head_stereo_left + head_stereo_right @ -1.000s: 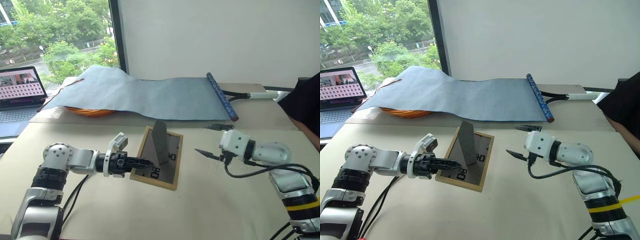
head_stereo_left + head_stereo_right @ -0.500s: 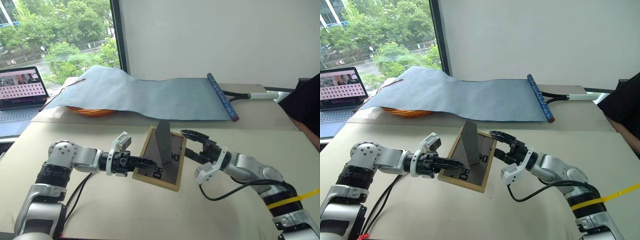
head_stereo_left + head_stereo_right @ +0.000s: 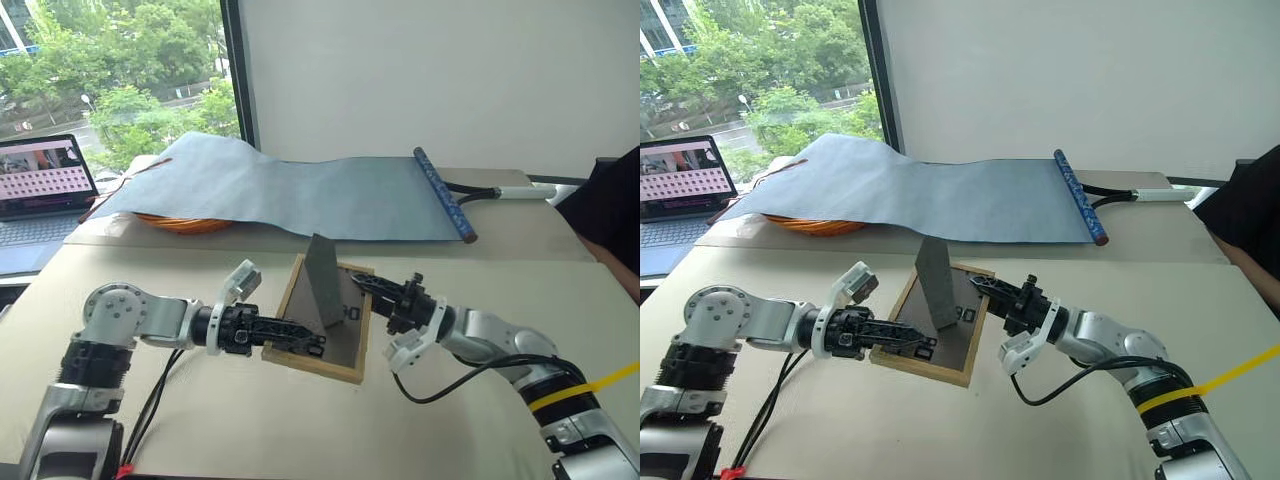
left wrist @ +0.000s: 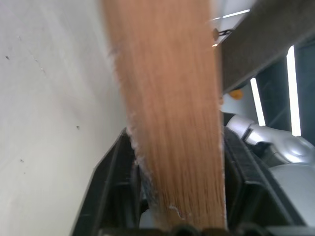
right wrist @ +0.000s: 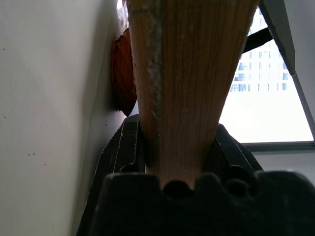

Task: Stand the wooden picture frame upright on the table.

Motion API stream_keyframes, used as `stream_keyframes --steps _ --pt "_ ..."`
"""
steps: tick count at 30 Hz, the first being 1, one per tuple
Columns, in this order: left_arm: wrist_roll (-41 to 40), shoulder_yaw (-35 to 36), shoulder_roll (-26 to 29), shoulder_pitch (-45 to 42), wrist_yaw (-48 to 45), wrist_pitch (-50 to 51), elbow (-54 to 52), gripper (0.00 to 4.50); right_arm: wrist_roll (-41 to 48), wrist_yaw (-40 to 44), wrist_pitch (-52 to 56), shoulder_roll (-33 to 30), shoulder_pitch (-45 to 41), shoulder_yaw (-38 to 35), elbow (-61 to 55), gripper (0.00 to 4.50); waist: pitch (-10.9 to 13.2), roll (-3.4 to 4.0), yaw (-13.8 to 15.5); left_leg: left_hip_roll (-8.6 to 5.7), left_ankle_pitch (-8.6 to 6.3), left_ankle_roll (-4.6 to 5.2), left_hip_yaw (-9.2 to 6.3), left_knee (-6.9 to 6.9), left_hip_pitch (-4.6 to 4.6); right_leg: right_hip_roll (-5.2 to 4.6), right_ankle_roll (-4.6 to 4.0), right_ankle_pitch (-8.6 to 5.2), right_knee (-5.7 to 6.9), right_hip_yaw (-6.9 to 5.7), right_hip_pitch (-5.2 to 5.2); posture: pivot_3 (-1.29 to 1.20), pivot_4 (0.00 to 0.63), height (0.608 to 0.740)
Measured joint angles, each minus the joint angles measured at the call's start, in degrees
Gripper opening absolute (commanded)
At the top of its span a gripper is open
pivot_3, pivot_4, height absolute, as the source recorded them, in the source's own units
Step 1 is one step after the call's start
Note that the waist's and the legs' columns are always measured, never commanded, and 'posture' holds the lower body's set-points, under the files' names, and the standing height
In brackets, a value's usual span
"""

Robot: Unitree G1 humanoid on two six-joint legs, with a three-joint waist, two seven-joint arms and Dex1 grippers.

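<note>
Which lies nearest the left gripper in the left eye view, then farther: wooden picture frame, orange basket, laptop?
1. Light-wood picture frame, between the left gripper's fingers.
2. Orange basket, farther back under the blue-grey cloth.
3. Open laptop, far left.

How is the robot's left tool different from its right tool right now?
The left tool reaches in from the left and is letting go of the wooden picture frame's near left edge; the right tool reaches in from the right and grips its right edge. The left tool sits nearer the front; the right one is farther back. Both have the frame's wood between black fingers.
</note>
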Motion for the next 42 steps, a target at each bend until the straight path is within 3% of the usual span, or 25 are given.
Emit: stream_keyframes --steps 3,8,10,12,15,18,21,27,35,42 --pt "5.41 4.53 1.12 4.64 -4.76 -8.34 -4.68 4.46 4.8 2.93 0.31 -0.18 -0.51 0.16 1.52 1.22 0.01 -0.01 -0.1 0.0 0.02 0.03 -0.02 0.01 0.01 0.0 -0.01 0.0 0.07 -0.01 0.0 0.0 0.15 0.694" --pt "15.93 11.94 7.24 11.17 -13.01 -21.6 -7.92 4.5 18.65 13.1 3.55 -0.09 -1.29 0.54 6.36 1.22 0.02 -0.01 -0.18 0.0 0.02 0.06 -0.02 0.07 0.06 -0.01 -0.01 0.0 0.07 -0.02 0.08 0.0 0.15 0.694" --pt "18.24 15.71 6.76 15.2 -17.43 -27.41 -8.77 4.5 31.17 22.89 9.07 1.77 -1.46 0.71 7.02 1.22 0.03 -0.01 -0.16 0.0 0.01 0.08 -0.02 0.09 0.05 -0.01 -0.01 0.0 0.07 -0.03 0.12 0.0 0.15 0.694" --pt "19.52 17.85 6.64 17.76 -19.56 -29.94 -9.5 4.5 47.15 34.38 20.7 4.52 -1.53 0.11 5.84 1.22 0.07 -0.02 -0.18 0.01 0.02 0.08 -0.08 0.12 0.05 0.0 -0.01 0.0 0.1 -0.08 0.17 0.0 0.15 0.694" --pt "20.16 18.0 5.78 19.33 -19.7 -31.21 -11.75 4.5 61.32 43.35 36.09 6.69 -1.92 -2.01 3.49 1.22 0.16 0.09 0.12 0.01 -0.01 0.12 -0.21 0.31 0.06 -0.01 0.0 0.0 0.1 -0.25 0.37 0.0 0.15 0.694" --pt "21.69 16.6 3.29 21.53 -19.25 -31.97 -14.85 4.5 73.39 48.96 56.25 7.57 -4.13 -4.84 0.51 1.22 0.23 0.16 0.32 0.01 -0.02 0.13 -0.32 0.41 0.06 0.0 0.0 0.0 0.1 -0.35 0.41 0.0 0.15 0.694" --pt "22.27 16.26 2.55 22.94 -19.21 -33.11 -16.83 4.5 80.07 50.73 71.57 7.46 -4.88 -6.52 -1.0 1.22 0.23 0.16 0.26 0.01 -0.02 0.14 -0.33 0.38 0.06 0.0 -0.01 -0.01 0.1 -0.36 0.39 0.0 0.15 0.694" --pt "26.56 13.75 2.22 25.9 -20.25 -36.45 -20.18 4.5 84.79 50.6 90.91 8.06 -4.84 -7.41 -1.46 1.22 0.24 0.17 0.22 0.01 -0.03 0.15 -0.33 0.33 0.01 0.01 -0.03 -0.02 0.09 -0.35 0.24 0.0 0.15 0.694" --pt "27.16 13.22 1.4 25.6 -19.77 -37.35 -20.82 4.5 86.51 53.42 97.52 10.31 -4.36 -10.57 -0.99 1.22 0.23 0.17 0.15 0.01 -0.04 0.16 -0.33 0.37 0.01 0.01 0.0 -0.04 0.08 -0.35 0.29 0.0 0.15 0.694" --pt "28.22 12.2 1.4 25.13 -19.73 -37.6 -20.82 4.5 84.29 55.25 96.75 10.23 -1.33 -10.0 -4.59 1.22 0.23 0.17 0.02 0.01 -0.06 0.18 -0.33 0.35 0.01 0.01 -0.01 -0.05 0.06 -0.36 0.29 0.0 0.15 0.694"
